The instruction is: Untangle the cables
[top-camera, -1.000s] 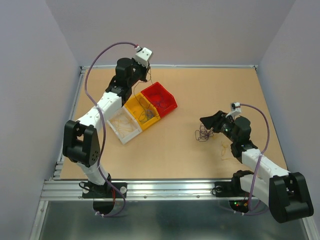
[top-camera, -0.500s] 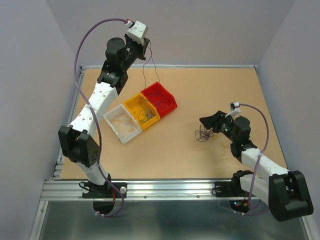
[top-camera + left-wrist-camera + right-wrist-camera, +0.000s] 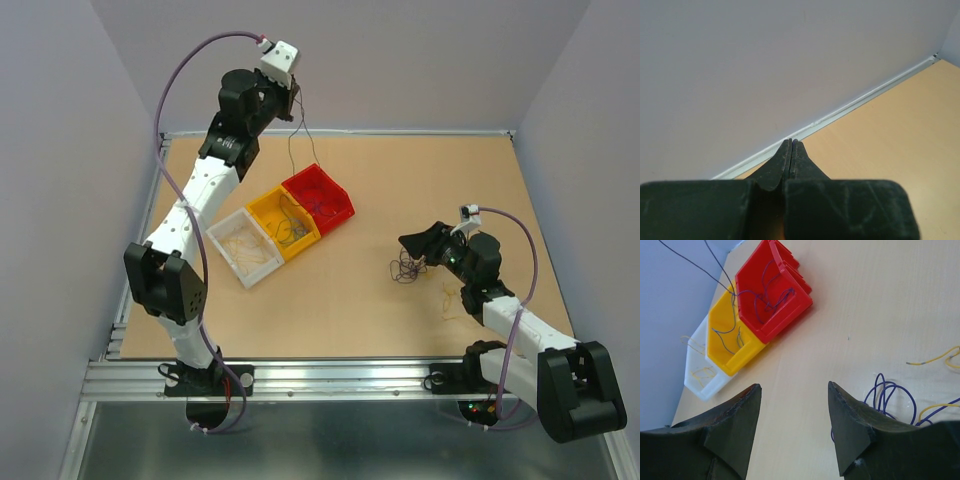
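Observation:
My left gripper [image 3: 294,100] is raised high near the back wall, shut on a thin dark cable [image 3: 291,150]. The cable hangs from it down to the red and yellow bins [image 3: 283,225]. In the left wrist view the jaws [image 3: 791,141] are pressed together with a purple sliver at the tip. My right gripper [image 3: 412,245] stands open low over the table, nothing between its fingers [image 3: 794,390]. A small clump of dark and purple cables [image 3: 405,268] lies just beside it. Purple loops [image 3: 890,395] and yellow strands [image 3: 940,357] show to its right.
A red bin [image 3: 318,198], the yellow bin and a white bin [image 3: 245,250] sit in a diagonal row left of centre, each holding thin wires. More yellowish wire [image 3: 452,300] lies by the right arm. The back wall is close behind the left gripper.
The left arm has lifted higher by the back wall, drawing the thin cable up with it. The right arm has stayed put.

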### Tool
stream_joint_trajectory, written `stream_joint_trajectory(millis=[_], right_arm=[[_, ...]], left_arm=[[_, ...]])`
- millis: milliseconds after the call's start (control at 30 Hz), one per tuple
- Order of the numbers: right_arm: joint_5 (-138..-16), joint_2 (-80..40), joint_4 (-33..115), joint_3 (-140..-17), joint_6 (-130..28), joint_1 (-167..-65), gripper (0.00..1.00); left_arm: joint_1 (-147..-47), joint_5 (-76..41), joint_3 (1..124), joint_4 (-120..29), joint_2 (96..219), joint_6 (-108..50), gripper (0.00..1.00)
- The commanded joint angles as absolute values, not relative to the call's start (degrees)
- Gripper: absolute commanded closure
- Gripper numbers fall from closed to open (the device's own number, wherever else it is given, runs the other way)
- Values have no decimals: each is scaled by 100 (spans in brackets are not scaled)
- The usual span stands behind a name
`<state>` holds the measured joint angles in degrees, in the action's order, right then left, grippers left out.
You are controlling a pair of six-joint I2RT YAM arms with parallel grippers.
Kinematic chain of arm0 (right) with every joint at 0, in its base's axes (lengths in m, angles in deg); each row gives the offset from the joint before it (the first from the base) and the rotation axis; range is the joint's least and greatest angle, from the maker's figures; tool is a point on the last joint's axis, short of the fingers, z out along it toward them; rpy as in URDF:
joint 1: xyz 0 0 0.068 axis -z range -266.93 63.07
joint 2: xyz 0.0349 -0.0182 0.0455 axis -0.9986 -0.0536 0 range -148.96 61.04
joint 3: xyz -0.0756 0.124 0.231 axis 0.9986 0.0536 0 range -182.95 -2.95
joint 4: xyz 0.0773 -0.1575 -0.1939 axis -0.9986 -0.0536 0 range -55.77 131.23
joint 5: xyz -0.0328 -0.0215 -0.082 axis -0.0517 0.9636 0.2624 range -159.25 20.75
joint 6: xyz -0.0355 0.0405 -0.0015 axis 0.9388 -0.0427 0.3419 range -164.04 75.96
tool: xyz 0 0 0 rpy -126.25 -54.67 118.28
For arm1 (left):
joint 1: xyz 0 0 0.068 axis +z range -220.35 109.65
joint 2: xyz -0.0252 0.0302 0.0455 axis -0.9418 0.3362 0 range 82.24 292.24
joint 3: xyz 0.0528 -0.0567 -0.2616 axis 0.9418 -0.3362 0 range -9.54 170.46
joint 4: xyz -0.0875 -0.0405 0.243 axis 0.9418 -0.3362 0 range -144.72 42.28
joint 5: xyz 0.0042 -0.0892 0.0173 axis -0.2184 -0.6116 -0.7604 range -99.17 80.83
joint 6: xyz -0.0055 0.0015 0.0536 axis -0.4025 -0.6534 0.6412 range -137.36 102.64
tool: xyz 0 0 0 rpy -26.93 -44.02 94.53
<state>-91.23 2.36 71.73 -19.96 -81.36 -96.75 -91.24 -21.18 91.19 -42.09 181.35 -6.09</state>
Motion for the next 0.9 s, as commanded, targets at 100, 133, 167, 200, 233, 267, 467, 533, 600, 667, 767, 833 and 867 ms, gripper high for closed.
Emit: stream_joint_trajectory(millis=[100,133,167,200,233,267,467,533,600,667,767,833,867], right_arm=[[-9210,311,7507,-1921,-8148,-9695,39],[-9210,320,7507,-1921,-8148,-9695,39],[-9210,312,7507,-1921,-8148,-9703,39],[-9219,303,7507,-1921,-8148,-9695,39],[-9219,294,7498,-1921,-8156,-9703,39],[-9210,285,7498,-1921,-8139,-9704,39],[-9559,189,7646,-1982,-8034,-9721,39],[-9736,127,7787,-2008,-7972,-9817,38],[-9999,31,8015,-2114,-7814,-9992,30],[-10071,-101,8087,-2263,-7595,-10177,23],[-10177,-540,8157,-2693,-7402,-10573,19],[-10151,-925,8122,-3053,-7339,-10854,18],[-10124,-1023,8052,-3159,-7304,-10907,17]], left_arm=[[-9127,-2252,9655,-4166,17410,-664,100],[-9127,-2279,9594,-4165,17278,-681,100],[-9127,-2297,9567,-4165,17225,-690,100],[-9127,-2323,9541,-4165,17172,-742,100],[-9127,-2349,9506,-4157,17093,-778,100],[-9127,-2376,9488,-4148,17058,-813,100],[-9127,-2428,9383,-3999,17057,-1050,100],[-9127,-2481,9269,-3955,17092,-1085,100],[-9127,-2534,9102,-3928,17119,-1094,100],[-9127,-2552,8892,-3797,17093,-1112,100],[-9127,-2560,8479,-3332,17049,-1138,100],[-9127,-2587,8363,-3243,17101,-1156,100],[-9127,-2622,8345,-3243,17136,-1182,100]])
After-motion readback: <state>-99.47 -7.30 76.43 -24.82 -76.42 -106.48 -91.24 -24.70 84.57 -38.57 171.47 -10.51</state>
